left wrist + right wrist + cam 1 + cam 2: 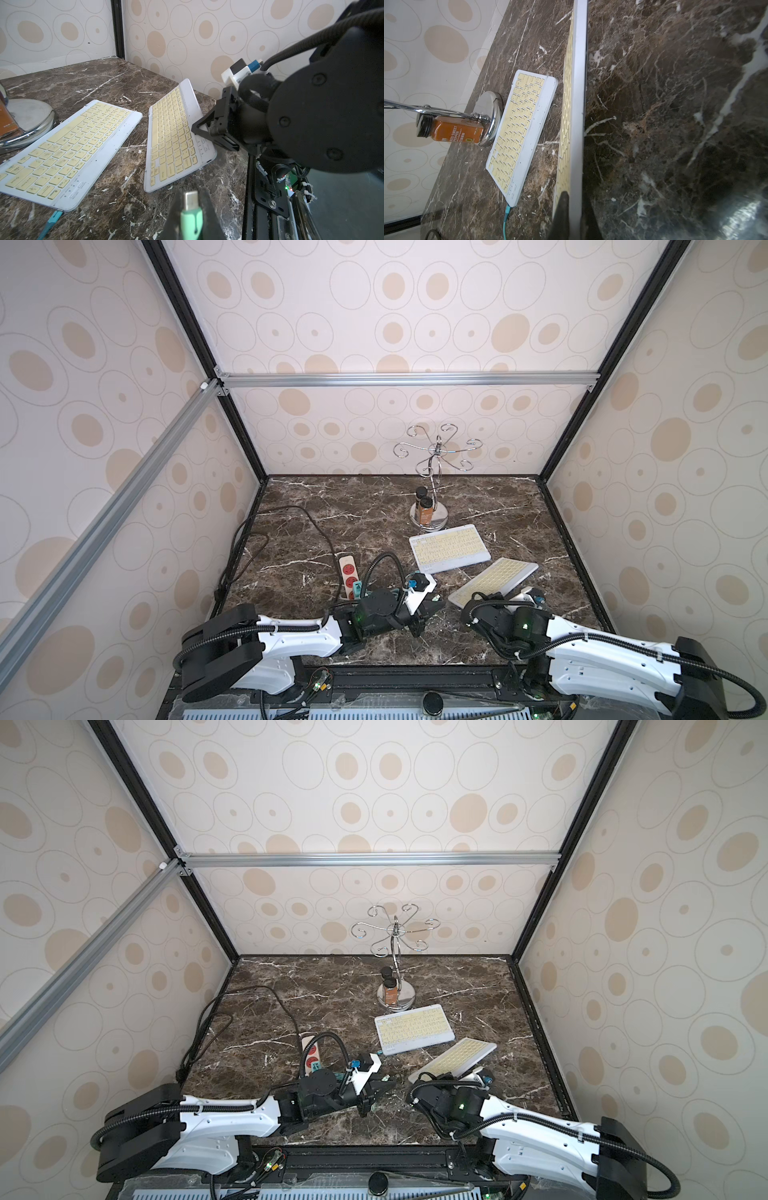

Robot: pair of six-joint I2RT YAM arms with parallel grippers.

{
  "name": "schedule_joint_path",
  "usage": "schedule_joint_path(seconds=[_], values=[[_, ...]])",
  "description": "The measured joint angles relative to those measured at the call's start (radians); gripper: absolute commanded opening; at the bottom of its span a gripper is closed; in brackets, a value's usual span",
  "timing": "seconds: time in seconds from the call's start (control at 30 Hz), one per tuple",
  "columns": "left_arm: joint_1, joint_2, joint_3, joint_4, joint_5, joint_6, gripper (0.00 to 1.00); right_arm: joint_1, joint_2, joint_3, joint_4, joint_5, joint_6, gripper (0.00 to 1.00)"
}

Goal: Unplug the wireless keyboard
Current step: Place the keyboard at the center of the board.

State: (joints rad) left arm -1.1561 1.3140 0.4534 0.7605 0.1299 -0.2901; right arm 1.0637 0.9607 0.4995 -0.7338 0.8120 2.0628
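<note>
A white wireless keyboard [496, 578] [457, 1056] with yellow keys is tilted up on its long edge at the front right. My right gripper [574, 200] [200, 128] is shut on its near rim. In the left wrist view this keyboard [172, 133] has an empty port on its short end. My left gripper [191, 196] [432, 608] is shut on a green plug [191, 209] whose bare metal tip is clear of the keyboard. It hovers over the marble a short way left of that short end.
A second, matching keyboard [449, 547] [521, 128] lies flat behind, a teal cable [506, 216] plugged into its near corner. A chrome stand [430, 489] with spice bottles [424, 510] rises behind it. A power strip [348, 576] and black cord [291, 514] lie left.
</note>
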Motion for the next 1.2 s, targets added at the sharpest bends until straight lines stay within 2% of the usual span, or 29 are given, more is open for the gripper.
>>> schedule_joint_path(seconds=[0.13, 0.2, 0.27, 0.33, 0.6, 0.83, 1.2], values=[[0.0, -0.004, -0.004, 0.0, 0.0, 0.0, 0.0, 0.0, 0.069, 0.002, 0.076, 0.016, 0.01, 0.02], [0.0, -0.004, -0.005, 0.0, 0.0, 0.0, 0.0, 0.0, 0.092, 0.004, 0.103, 0.022, 0.013, 0.09], [0.0, -0.005, -0.005, 0.0, 0.0, 0.0, 0.0, 0.0, 0.107, 0.004, 0.127, 0.023, 0.017, 0.21], [0.001, -0.005, -0.006, 0.0, 0.0, 0.0, 0.0, 0.0, 0.126, -0.001, 0.131, -0.015, 0.003, 0.27], [0.002, -0.005, -0.006, 0.0, 0.0, 0.0, 0.0, 0.0, 0.156, -0.03, 0.134, -0.093, -0.03, 0.32], [0.003, -0.005, -0.006, 0.0, 0.0, 0.0, 0.0, 0.0, 0.177, -0.035, 0.163, -0.109, -0.04, 0.51], [0.003, 0.045, -0.026, 0.012, 0.006, -0.002, 0.0, 0.0, 0.177, -0.039, 0.204, -0.095, -0.041, 0.67]])
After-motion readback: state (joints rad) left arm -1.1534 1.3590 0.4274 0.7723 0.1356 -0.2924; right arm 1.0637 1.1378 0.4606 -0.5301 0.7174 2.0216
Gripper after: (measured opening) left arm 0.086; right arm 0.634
